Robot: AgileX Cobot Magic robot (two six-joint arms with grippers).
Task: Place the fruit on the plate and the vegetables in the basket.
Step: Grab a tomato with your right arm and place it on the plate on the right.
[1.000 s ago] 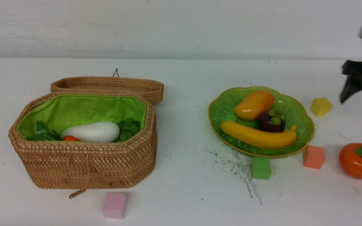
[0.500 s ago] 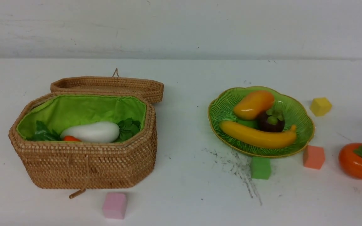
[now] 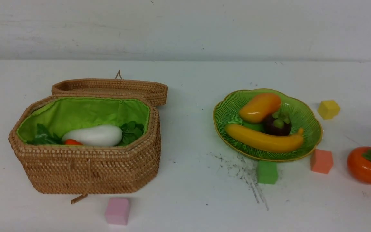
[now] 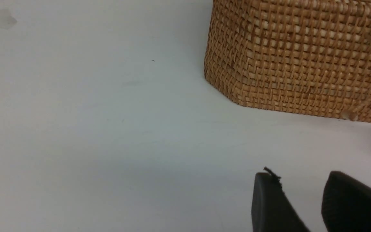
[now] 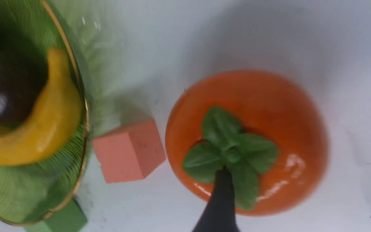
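The right pincer (image 5: 301,206) hangs over the glossy orange persimmon with its green calyx (image 5: 246,141), fingers spread wide: one dark fingertip (image 5: 219,199) lies across the calyx, the other sits beyond the fruit's far flank, and nothing is gripped. In the front view only a sliver of that fingertip shows at the right edge. The persimmon rests on the white surface (image 3: 188,180), just beside a salmon-pink foam cube (image 3: 321,161). Next comes the shallow green ribbed glass plate with a gold-edged rim (image 3: 224,112), carrying the long yellow banana (image 3: 264,138), the orange-yellow mango (image 3: 260,108) and the dark purple mangosteen (image 3: 277,125).

The left pincer (image 4: 314,206) sits low over bare surface near the octagonal tan wicker basket (image 4: 301,58), slightly parted and empty. Inside the green-lined basket lie the fat white radish (image 3: 92,135) and the orange carrot (image 3: 72,141).
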